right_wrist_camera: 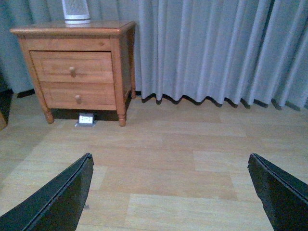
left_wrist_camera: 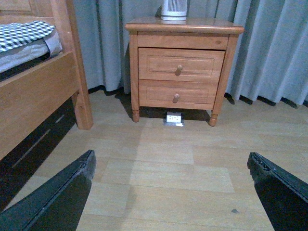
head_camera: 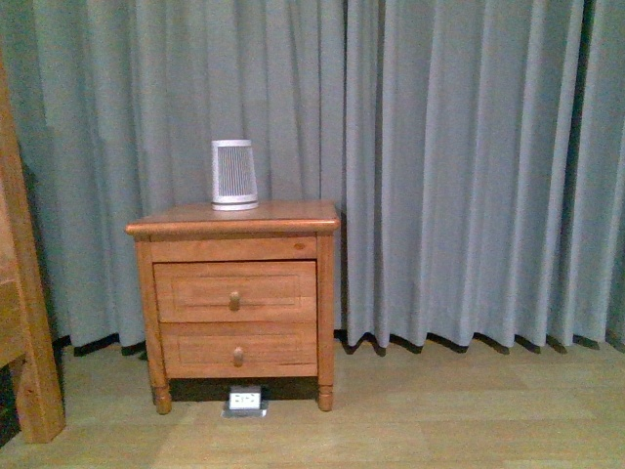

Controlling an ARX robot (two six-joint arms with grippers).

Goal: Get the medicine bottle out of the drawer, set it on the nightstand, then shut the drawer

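The nightstand [head_camera: 234, 218] stands against the grey curtain, orange-brown, with two knobbed drawers. Its upper drawer [head_camera: 234, 291] is shut, its knob [head_camera: 234, 300] facing me. The nightstand also shows in the left wrist view [left_wrist_camera: 183, 26] and the right wrist view [right_wrist_camera: 72, 29], well ahead of both grippers. The medicine bottle is not in view. My left gripper [left_wrist_camera: 171, 166] is open and empty above the wooden floor. My right gripper [right_wrist_camera: 171, 166] is open and empty above the floor too. Neither arm shows in the front view.
A white ribbed tapered appliance [head_camera: 234, 175] stands on the nightstand's top. A wooden bed frame [left_wrist_camera: 38, 91] with checked bedding stands to the left. A white floor socket [head_camera: 244, 399] sits under the nightstand. The lower drawer [head_camera: 238, 349] is shut.
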